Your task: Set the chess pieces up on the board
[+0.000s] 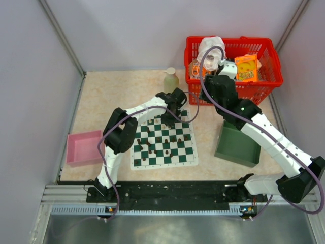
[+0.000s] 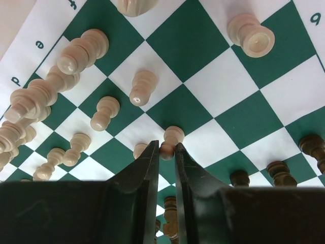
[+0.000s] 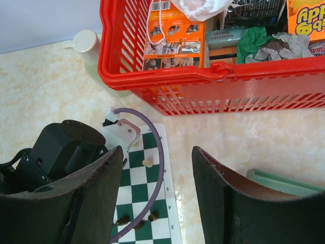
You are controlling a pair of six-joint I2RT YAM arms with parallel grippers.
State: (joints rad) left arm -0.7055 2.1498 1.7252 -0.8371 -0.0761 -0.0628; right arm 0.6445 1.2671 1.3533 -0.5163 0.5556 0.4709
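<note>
Pawn (image 2: 172,136) of the pale cream set is the piece in hand: it stands about upright on the board (image 1: 189,150), its long axis rising toward the left wrist camera, with its head at the tips of the left gripper (image 2: 165,148), whose jaws are drawn nearly together but are opening to let it go. The gripper comes at it from directly above, so the pawn lies straight ahead of the fingertips, not off to either side. Other cream chess pieces (image 2: 30,101) crowd one side of the wrist view, some leaning so much in the picture that I cannot tell whether they stand or lie; dark ones (image 2: 277,173) sit in a loose row on the other side. The board lies mid-table toward the near edge, and the held pawn is at its far side. The left arm is plainly the nearer one, so I judge that the next move, letting go of the pawn where it stands and drawing away, falls to it. The right gripper (image 3: 157,152) hangs released, jaws part open, off the board toward the red basket (image 1: 269,66) in the far right corner. A dark green tray (image 1: 236,147) lies by the right edge and a pink tray (image 1: 84,148) by the left.
</note>
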